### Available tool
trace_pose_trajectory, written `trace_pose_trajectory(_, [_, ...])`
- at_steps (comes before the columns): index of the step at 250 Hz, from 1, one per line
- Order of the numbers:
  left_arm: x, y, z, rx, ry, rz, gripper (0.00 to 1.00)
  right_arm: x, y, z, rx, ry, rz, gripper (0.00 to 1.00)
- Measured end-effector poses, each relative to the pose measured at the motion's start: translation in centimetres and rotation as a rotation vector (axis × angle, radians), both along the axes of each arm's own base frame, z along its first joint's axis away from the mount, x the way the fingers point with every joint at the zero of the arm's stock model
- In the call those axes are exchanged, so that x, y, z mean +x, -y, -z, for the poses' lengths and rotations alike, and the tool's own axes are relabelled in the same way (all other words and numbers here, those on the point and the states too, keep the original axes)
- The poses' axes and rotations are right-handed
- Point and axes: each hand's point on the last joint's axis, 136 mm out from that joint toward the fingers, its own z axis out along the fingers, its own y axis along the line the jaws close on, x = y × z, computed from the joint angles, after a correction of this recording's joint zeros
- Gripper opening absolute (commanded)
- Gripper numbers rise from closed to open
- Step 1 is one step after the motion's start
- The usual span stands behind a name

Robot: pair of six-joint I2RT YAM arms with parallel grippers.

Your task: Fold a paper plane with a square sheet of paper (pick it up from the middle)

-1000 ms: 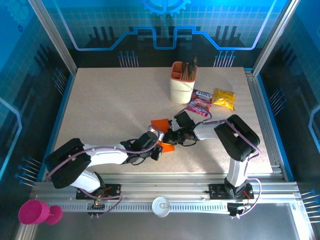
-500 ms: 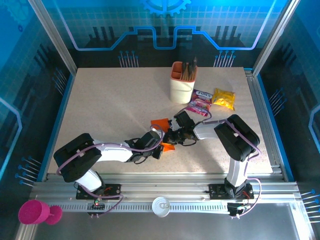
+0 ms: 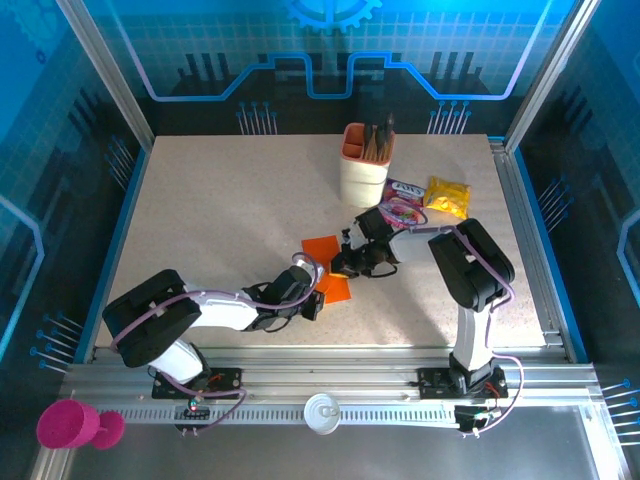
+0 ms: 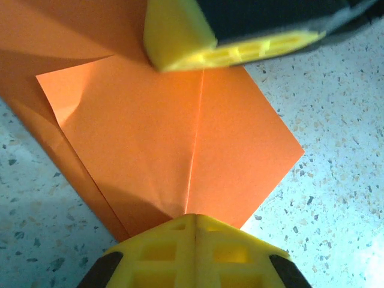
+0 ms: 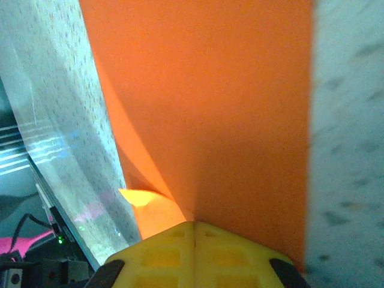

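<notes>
**Two end effectors meet on one orange sheet**

Top view: one square sheet of paper [image 3: 323, 248] lies mid-surface [image 3: 220, 210], between the left end effector [image 3: 316, 292] and the right end effector [image 3: 347, 263].

Left wrist: the left fingers [image 4: 168, 249] are pressed together on the sheet's near corner, its centre crease running straight ahead.

Right wrist: the right fingers [image 5: 159, 255] are likewise closed at the paper's edge; whether they pinch it is unclear.

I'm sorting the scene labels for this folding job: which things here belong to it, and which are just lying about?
In the job: square sheet of paper, orange, creased; left pincer, right pincer, both shut on it.
Lying about: pen cup; pink snack packet; yellow snack packet.
</notes>
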Motion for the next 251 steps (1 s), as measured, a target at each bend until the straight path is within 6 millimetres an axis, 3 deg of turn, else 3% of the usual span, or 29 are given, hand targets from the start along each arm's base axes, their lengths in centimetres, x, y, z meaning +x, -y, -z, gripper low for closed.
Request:
trace_pose_trajectory(78, [-0.1, 0.2, 0.0, -0.019, -0.016, 0.001, 0.0, 3.7, 4.0, -0.1, -0.004, 0.016, 0.106, 0.0])
trace_pose_trajectory(123, [-0.6, 0.3, -0.1, -0.027, -0.032, 0.017, 0.0, 3.9, 5.9, -0.9, -0.044, 0.049, 0.148, 0.0])
trace_pose_trajectory(179, [-1.3, -0.1, -0.1, -0.016, -0.058, 0.028, 0.0, 0.9, 2.6, -3.0, -0.033, 0.11, 0.041, 0.0])
trace_pose_trajectory(219, [-1.4, -0.2, -0.1, -0.012, -0.064, 0.03, 0.0, -1.5, 0.7, -2.5, -0.038, 0.102, -0.015, 0.0])
trace_pose_trajectory(251, [-1.7, -0.3, -0.1, -0.006, -0.076, 0.034, 0.0, -1.6, 0.1, -2.0, -0.038, 0.103, -0.02, 0.0])
